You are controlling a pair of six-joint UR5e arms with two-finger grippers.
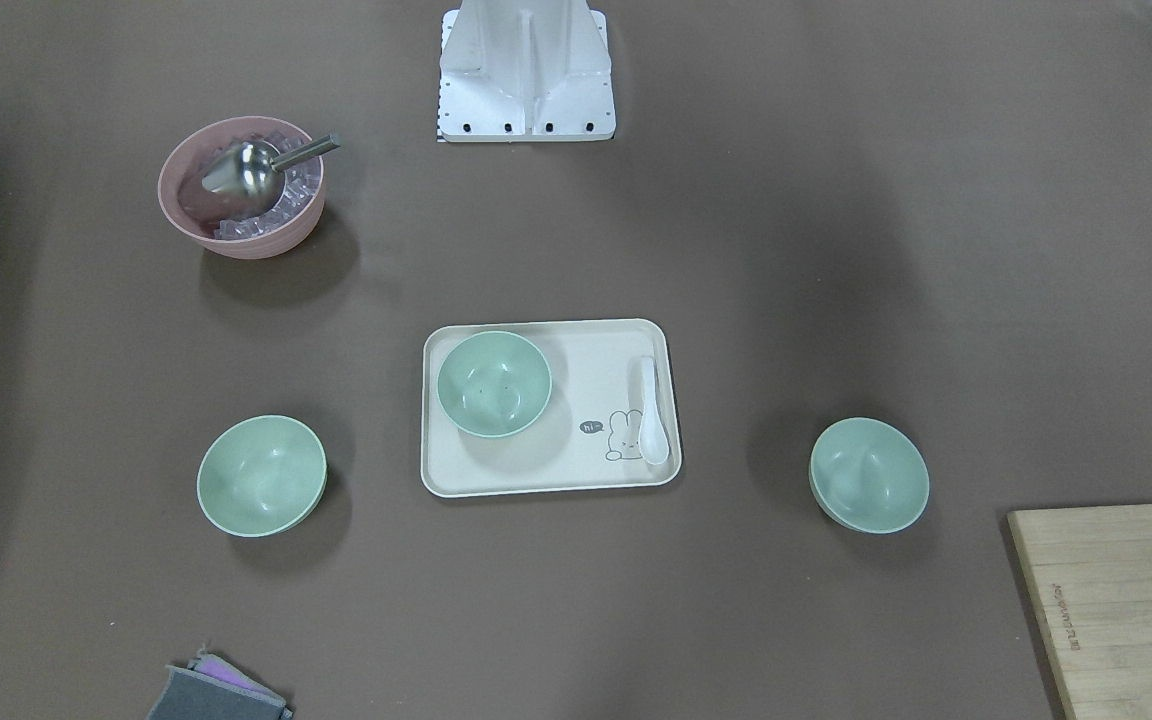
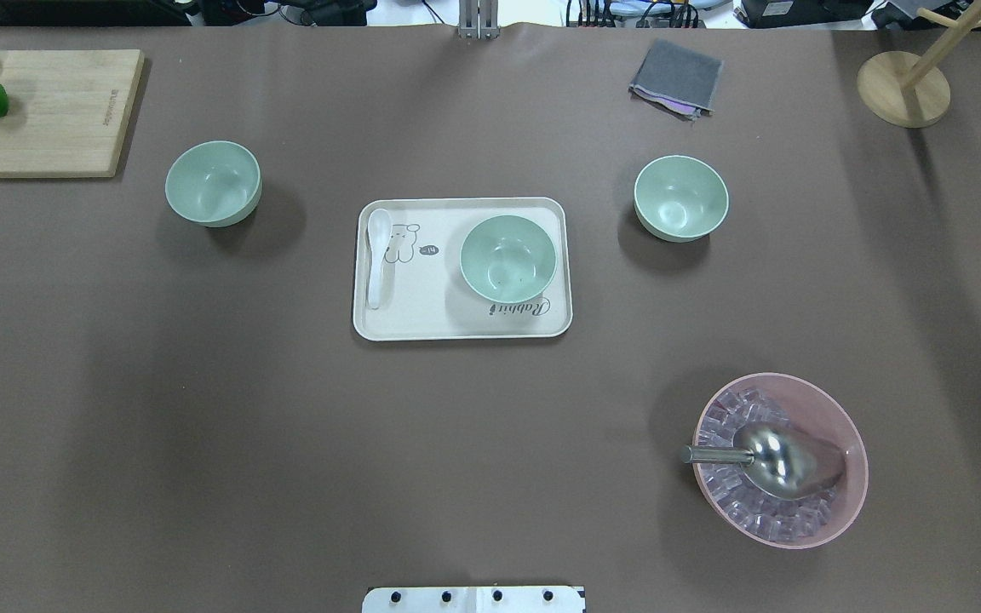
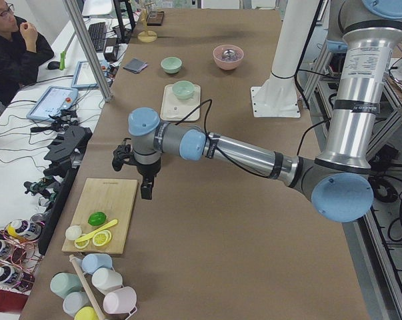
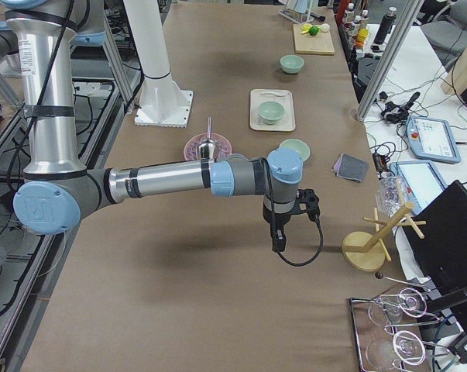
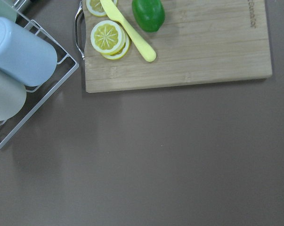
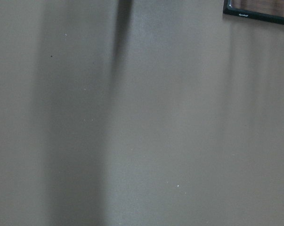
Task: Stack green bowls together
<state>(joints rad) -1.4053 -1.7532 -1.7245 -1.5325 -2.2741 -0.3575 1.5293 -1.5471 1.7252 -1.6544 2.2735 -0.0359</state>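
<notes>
Three pale green bowls stand apart and upright. One point(image 2: 213, 183) stands on the table's left, one point(image 2: 507, 258) on the cream tray point(image 2: 456, 328), one point(image 2: 680, 197) on the right. The front view shows them too: point(image 1: 869, 475), point(image 1: 493, 383), point(image 1: 261, 476). My left gripper point(image 3: 146, 192) hangs by the cutting board, far from the bowls. My right gripper point(image 4: 278, 242) hangs over bare table near the wooden stand. Each shows only in a side view, so I cannot tell whether it is open or shut.
A pink bowl point(image 2: 850, 502) with ice and a metal scoop point(image 2: 776, 460) stands near right. A white spoon point(image 2: 378, 255) lies on the tray. A cutting board point(image 2: 56, 119) with lime and lemon, a grey cloth point(image 2: 676, 77) and a wooden stand point(image 2: 903, 89) line the far edge.
</notes>
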